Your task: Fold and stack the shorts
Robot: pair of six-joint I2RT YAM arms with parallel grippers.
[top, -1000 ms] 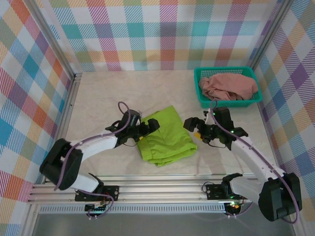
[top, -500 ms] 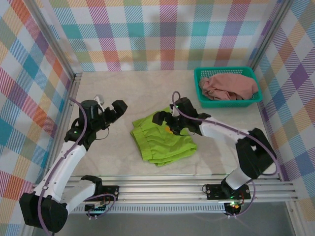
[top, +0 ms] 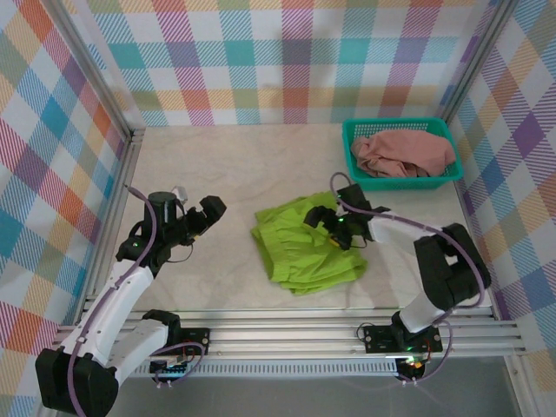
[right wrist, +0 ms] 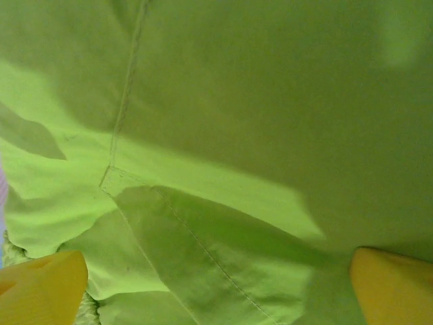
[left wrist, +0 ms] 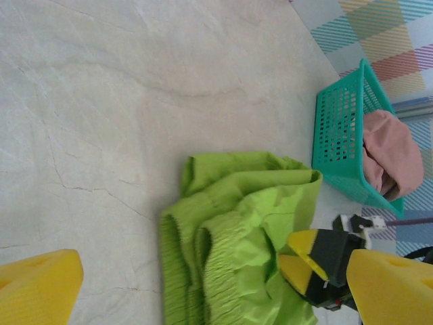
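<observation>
Top view: lime green shorts lie part-folded mid tabletop, gathered waistband edge toward my left arm's side. Right end effector sits over their far right corner, jaws wide, nothing pinched that I can see. Left end effector wide too, empty, well apart to the left. Pink shorts bunched in the teal basket, far right

Left wrist view: green shorts ahead between my yellow pads, basket beyond

Right wrist view: green cloth directly under the pads, seam running diagonally. Right arm is nearer, so I judge the next grab is its
</observation>
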